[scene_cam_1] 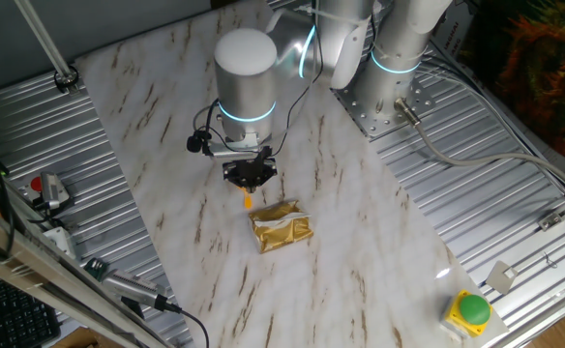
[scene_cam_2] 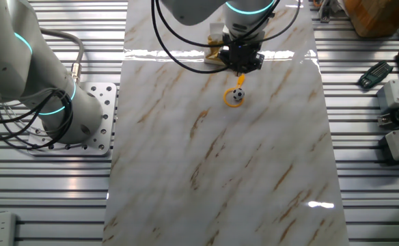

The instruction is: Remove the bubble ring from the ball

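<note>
The orange-yellow bubble ring (scene_cam_2: 234, 98) lies on the marble tabletop (scene_cam_2: 220, 171), looped around the tiny black-and-white ball (scene_cam_2: 238, 94). Its short handle (scene_cam_2: 241, 81) points toward my gripper (scene_cam_2: 242, 71). The fingers look closed just above the handle. In the one fixed view the gripper (scene_cam_1: 249, 184) points straight down, and only an orange piece of the handle (scene_cam_1: 248, 201) shows below its tips. The ring's loop and the ball are hidden there behind the gripper.
A crumpled gold foil packet (scene_cam_1: 281, 228) lies right beside the gripper; its edge shows behind the gripper in the other fixed view (scene_cam_2: 214, 56). A green button on a yellow base (scene_cam_1: 472, 311) sits on the marble tabletop's edge. A second arm's base (scene_cam_2: 42, 96) stands beside the table.
</note>
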